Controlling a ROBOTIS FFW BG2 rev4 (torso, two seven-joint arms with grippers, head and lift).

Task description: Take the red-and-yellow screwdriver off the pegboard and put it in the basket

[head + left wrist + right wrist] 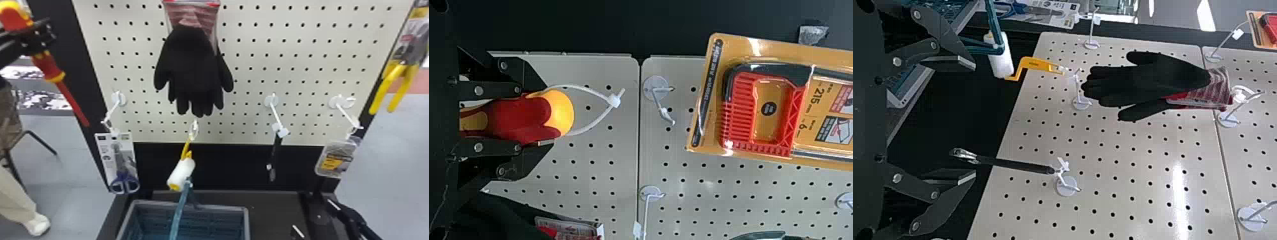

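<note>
Left jaws (548,114) clamp the screwdriver (51,68) by its handle (514,117), presumably so its shaft (72,99) hangs free for the basket (223,208), while empty right jaws (974,120) stay part open.

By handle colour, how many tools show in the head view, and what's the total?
Red-and-yellow: 1 (screwdriver)
Yellow: 2 (paint roller, tool at right edge)
Blue: 1 (scissors)
Black: 1 (slim hanging tool)
Total: 5
</note>
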